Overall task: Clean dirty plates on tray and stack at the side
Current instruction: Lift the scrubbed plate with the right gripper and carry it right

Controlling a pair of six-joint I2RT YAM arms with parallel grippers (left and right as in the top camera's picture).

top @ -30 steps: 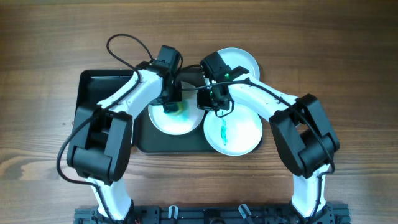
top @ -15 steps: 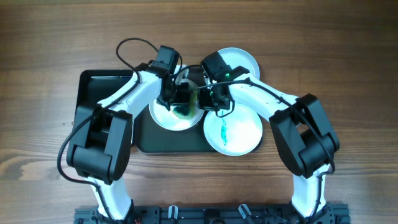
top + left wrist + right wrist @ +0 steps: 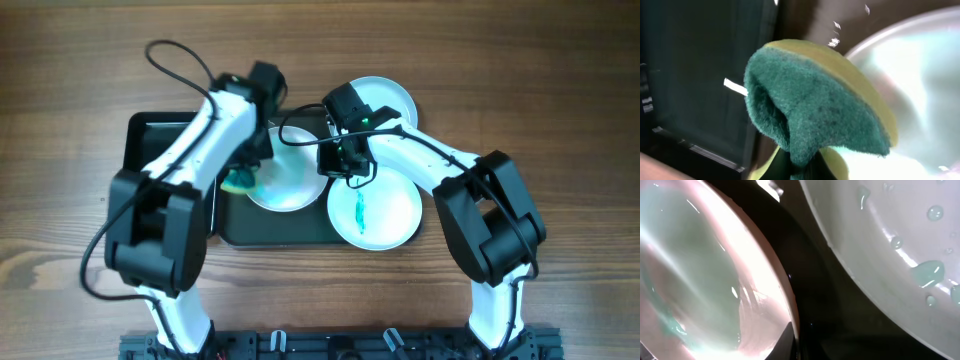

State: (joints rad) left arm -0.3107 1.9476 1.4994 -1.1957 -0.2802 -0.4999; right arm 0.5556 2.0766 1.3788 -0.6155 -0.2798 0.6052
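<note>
A pale blue plate lies on the large dark tray, and it is still smeared with teal soap. My left gripper is shut on a green and yellow sponge above the plate's left edge. In the left wrist view the sponge fills the middle, with the plate to the right. My right gripper is shut on the plate's right rim. A white plate with a teal streak lies at the front right. Another white plate lies behind.
A smaller black tray stands against the large tray's left side, also in the left wrist view. A wet white plate with teal droplets lies close beside the held rim. Bare wood tabletop surrounds the trays.
My left gripper has lifted the sponge off the pale blue plate and carried it left. Teal soap is still smeared on the plate. The right gripper has stayed on the rim.
</note>
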